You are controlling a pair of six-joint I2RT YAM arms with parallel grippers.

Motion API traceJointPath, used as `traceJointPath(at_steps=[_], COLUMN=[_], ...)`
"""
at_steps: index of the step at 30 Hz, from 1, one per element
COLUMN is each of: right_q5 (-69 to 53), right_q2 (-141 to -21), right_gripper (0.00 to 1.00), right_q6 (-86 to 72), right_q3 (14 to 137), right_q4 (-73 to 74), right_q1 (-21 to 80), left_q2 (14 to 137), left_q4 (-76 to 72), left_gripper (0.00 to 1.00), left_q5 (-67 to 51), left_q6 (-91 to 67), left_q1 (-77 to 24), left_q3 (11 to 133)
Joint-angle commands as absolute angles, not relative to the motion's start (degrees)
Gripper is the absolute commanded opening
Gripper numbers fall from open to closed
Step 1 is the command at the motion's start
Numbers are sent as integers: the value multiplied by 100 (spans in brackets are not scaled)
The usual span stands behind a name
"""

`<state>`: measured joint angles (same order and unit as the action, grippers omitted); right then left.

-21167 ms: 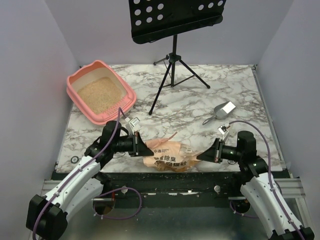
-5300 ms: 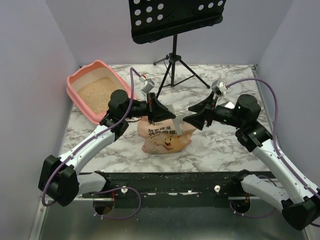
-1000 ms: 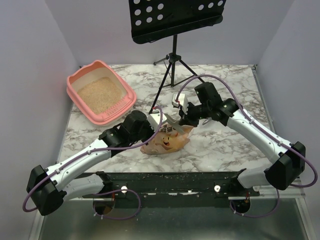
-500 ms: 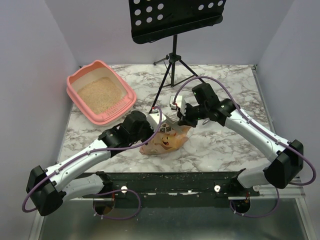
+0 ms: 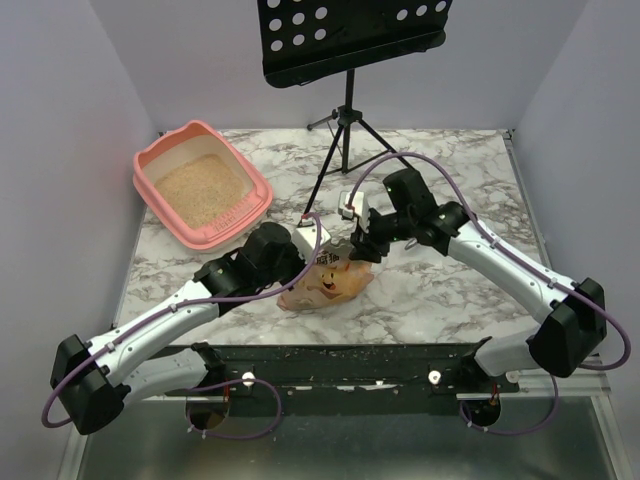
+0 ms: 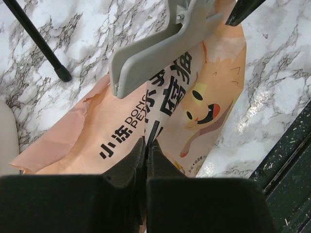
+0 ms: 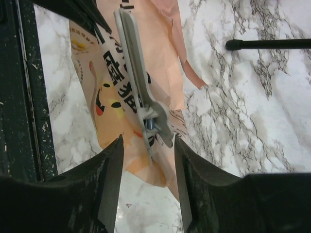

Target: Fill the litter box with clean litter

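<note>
The pink litter box (image 5: pixel 252 192) stands at the back left, with clean litter (image 5: pixel 198 188) spread inside it. An orange litter bag (image 5: pixel 327 285) slumps on the marble between my arms, and a grey clip (image 6: pixel 155 48) pinches its folded top. My left gripper (image 6: pixel 146 144) is shut on the bag's top edge, just below the clip. My right gripper (image 7: pixel 148 141) is open, its fingers (image 7: pixel 111 167) apart on either side of the clip's (image 7: pixel 138 90) handle end without gripping it. In the top view both grippers meet at the bag's top, the left (image 5: pixel 317 264) and the right (image 5: pixel 358 251).
A black music stand (image 5: pixel 347 95) stands at the back centre; one tripod leg (image 6: pixel 36 41) ends close behind the bag. The table's dark front rail (image 5: pixel 350 355) lies just in front of the bag. Grey walls enclose both sides.
My right gripper has opened and let go of the grey clip. The bag has sunk lower and leans a little to the left. The left gripper keeps its hold.
</note>
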<state>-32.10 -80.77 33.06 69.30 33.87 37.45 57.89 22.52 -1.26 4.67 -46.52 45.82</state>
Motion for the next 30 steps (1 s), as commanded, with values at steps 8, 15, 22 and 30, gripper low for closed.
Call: traceJointPath(at_steps=[8,15,22,30], right_q5=[-3023,-3181,-3734,-3657], right_q2=[-7883,-8024,-8393,-8218], right_gripper=[55,55,48,1], right_q6=[3507,3603,3682,3937], right_q3=[6671,6653,6723,6855], right_q4=[2945,2593,2768,3357], right_q1=[3779,3779,3779,3779], left_q2=[5528,5502,5476,5458], left_q4=[1846,1846,1855,1846], left_gripper=[8,8,9,9], left_q5=[18,26,35,35], left_q6=[448,448,457,466], left_q1=[-4658,-4676,-4685,-4685], left_q3=[4632,4632,4623,4614])
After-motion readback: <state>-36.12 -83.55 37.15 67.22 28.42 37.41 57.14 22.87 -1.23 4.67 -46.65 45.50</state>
